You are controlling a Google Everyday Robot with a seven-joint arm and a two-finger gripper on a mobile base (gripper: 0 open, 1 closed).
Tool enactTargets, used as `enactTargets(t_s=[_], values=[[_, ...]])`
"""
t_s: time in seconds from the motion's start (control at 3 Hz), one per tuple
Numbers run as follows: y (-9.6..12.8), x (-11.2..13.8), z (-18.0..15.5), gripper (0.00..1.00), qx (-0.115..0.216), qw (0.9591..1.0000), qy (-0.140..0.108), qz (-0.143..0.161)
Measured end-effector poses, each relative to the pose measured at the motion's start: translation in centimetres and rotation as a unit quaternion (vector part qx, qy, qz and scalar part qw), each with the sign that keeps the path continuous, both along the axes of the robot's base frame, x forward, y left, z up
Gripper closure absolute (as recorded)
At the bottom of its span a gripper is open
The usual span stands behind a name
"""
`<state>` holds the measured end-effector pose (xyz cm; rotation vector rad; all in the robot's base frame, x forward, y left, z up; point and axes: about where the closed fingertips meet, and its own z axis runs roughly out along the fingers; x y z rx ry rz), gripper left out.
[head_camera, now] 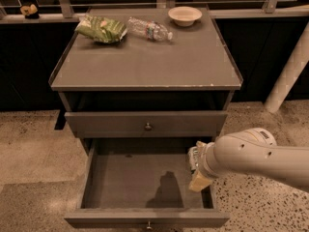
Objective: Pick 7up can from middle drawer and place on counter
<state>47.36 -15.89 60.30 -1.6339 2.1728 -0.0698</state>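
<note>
We see the wide dark-grey middle drawer (89, 178) pulled out, its small front knob clipped by the frame's bottom edge. By its right inner wall hangs the pale 2-finger gripper (198, 169), on a white arm that runs off the right edge. Its jaws are clamped on the small silvery-green 7up can (192, 156) (only a glinting sliver shows; the wrist hides the rest). A dark shadow lies on the drawer floor to its left. At the back of the broad matte grey bench (159, 66) lie a green crinkled snack bag (102, 29), a clear plastic water bottle (150, 30) and a pale round bowl (185, 15). The matching drawer above (111, 123) is closed.
</note>
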Motion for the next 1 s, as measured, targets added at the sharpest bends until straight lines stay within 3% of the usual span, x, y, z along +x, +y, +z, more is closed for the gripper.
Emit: enactTargets(t_s=[0.33,0.67,1.0], values=[[0.6,-0.5,2.8,1.0,-0.009,0.9999,-0.009,0.004],[1.5,-2.0,8.1,1.0,-0.042,0.9987,-0.025,0.014],[1.8,-2.1,15.0,1.0,-0.083,0.9949,-0.053,0.021]])
